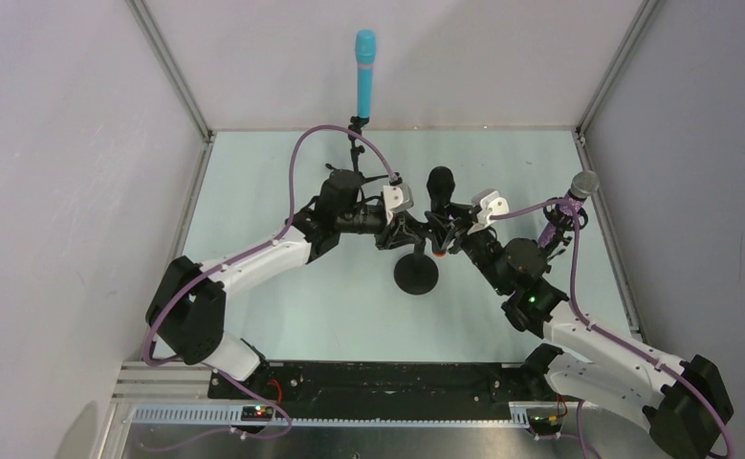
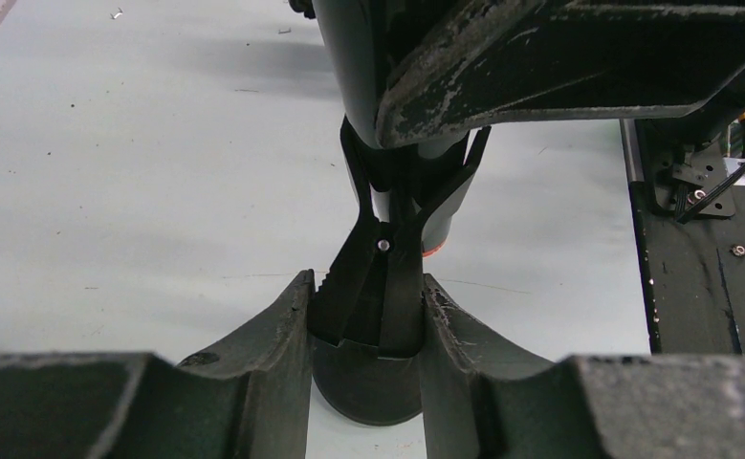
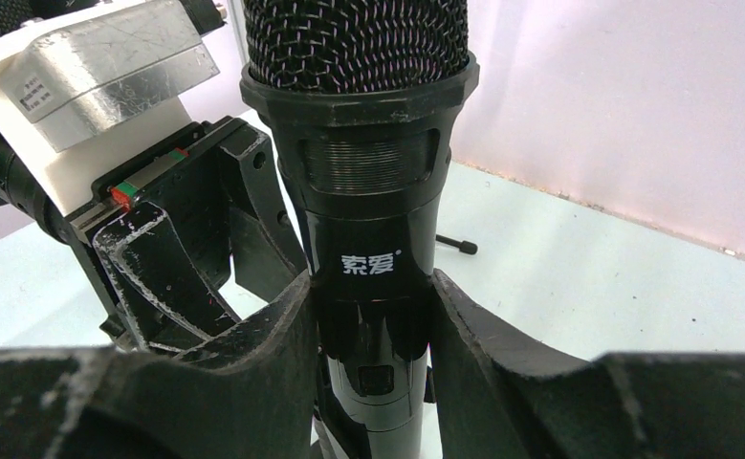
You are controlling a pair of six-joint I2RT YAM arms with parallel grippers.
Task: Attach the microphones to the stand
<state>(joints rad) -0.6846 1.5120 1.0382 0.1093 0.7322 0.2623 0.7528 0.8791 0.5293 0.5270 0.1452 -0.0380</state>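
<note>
Seen from overhead, my left arm and right arm, both white and black, reach in from the near edge. They meet over the middle of the pale green counter.

The right jaws pinch a black microphone and hold it upright. It has a dark mesh head and a glossy body with white lettering. One finger presses on each side of its handle.

The left jaws are closed on the black plastic clip at the top of a short black stand with a round base. One finger bears against each side of the clip.

From the left wrist, the black microphone's lower end, ringed in orange, sits between the clip's upper prongs. I cannot tell whether it is fully seated.

A turquoise-blue microphone stands upright on a thin black stand at the middle of the counter's far edge. A purple glitter microphone with a silver mesh head stands slightly tilted near the right edge, just beyond the right arm. What holds it is hard to make out.

Purple cables run along both arms.
</note>
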